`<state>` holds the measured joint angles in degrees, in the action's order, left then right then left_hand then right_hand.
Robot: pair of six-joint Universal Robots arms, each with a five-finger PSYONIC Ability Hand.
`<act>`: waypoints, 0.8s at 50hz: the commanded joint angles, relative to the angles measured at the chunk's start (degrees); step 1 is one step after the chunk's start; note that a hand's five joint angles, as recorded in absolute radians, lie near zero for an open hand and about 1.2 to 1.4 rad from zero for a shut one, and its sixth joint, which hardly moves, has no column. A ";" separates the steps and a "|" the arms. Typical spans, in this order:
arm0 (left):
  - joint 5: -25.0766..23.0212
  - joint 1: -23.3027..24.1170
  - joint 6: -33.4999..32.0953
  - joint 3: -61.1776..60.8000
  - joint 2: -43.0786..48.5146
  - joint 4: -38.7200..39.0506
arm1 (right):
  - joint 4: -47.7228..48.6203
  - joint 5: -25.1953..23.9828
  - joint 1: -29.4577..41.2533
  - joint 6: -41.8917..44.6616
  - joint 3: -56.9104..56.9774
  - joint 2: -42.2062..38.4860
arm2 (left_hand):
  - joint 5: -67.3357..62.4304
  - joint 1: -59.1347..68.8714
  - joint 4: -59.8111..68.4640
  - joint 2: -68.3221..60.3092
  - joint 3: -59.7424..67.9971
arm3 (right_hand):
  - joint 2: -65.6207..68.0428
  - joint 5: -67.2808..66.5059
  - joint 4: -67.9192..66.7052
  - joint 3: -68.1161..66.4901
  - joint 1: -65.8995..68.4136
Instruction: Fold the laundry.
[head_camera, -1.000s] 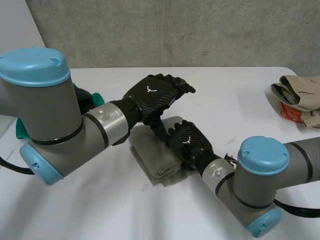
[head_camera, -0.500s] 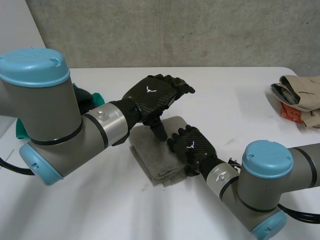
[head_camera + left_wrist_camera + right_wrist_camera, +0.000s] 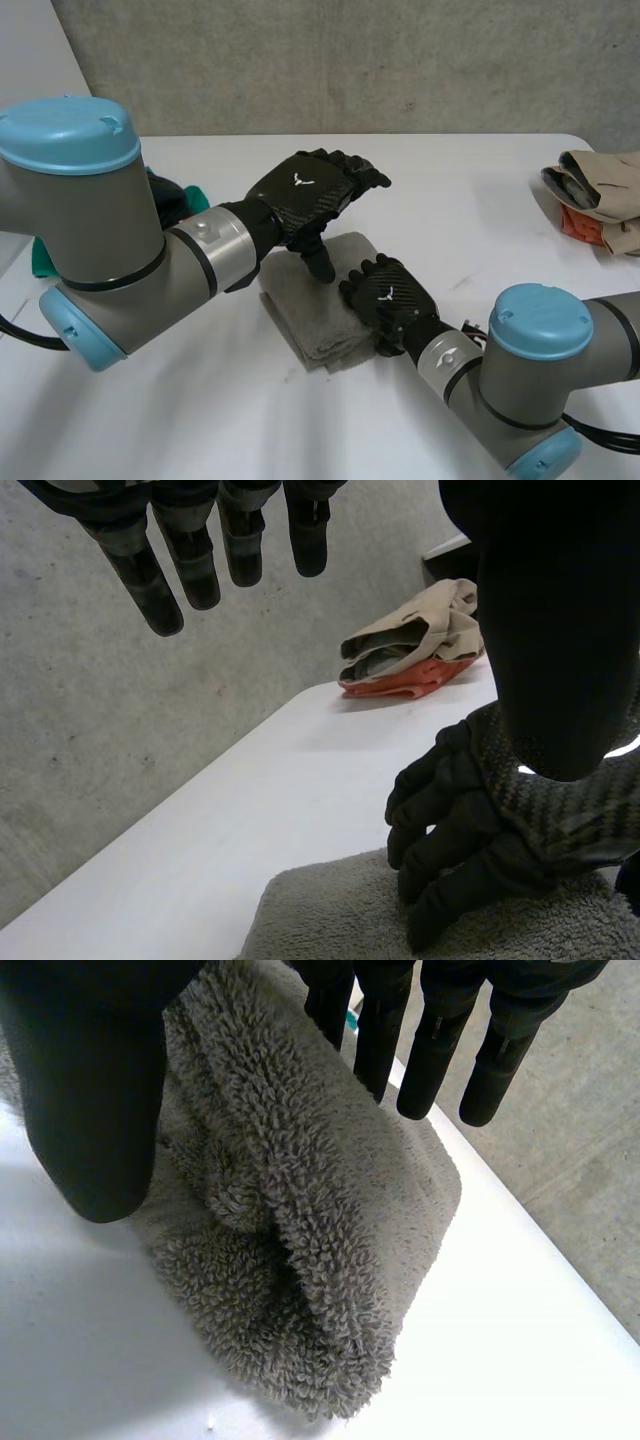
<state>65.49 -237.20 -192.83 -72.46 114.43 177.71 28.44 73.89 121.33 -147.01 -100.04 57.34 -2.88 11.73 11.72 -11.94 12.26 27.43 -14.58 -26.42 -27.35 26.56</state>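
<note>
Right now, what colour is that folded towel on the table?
Plain grey towel, clearest in the right wrist view.

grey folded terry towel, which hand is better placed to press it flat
Right, likely: the right hand rests on the grey folded terry towel, fingers straight; the left hand hovers open above it.

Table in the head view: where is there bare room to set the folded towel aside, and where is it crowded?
Bare: the wide stretch of table between the grey towel and the beige clothes pile, and the near strip between both arms. Crowded: the middle, with left hand and right hand over the towel.
</note>
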 commanded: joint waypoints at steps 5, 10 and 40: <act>-0.18 -0.19 0.96 -0.40 0.00 0.00 | 0.82 -0.23 0.22 0.32 0.81 -1.00 | 0.31 0.84 0.85 -0.63 0.31 | 0.15 -2.99 -1.15 -0.23 1.02; -0.18 -0.37 0.96 -0.40 0.09 0.00 | 1.00 -0.15 0.22 0.32 1.95 -2.14 | 0.31 0.84 0.85 -0.63 0.31 | 0.65 -3.49 -1.66 -0.73 1.52; -0.45 -0.89 0.96 -1.11 0.00 0.00 | 0.91 0.21 0.66 0.59 11.53 -8.21 | 0.15 1.01 1.02 -0.80 0.48 | 36.57 -39.41 -37.58 -36.65 37.44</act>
<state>65.15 -237.73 -191.87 -73.14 114.49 177.71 29.38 74.20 122.03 -146.43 -90.33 50.50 -2.88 11.73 11.72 -11.94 12.26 36.91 -24.94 -36.62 -36.50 37.13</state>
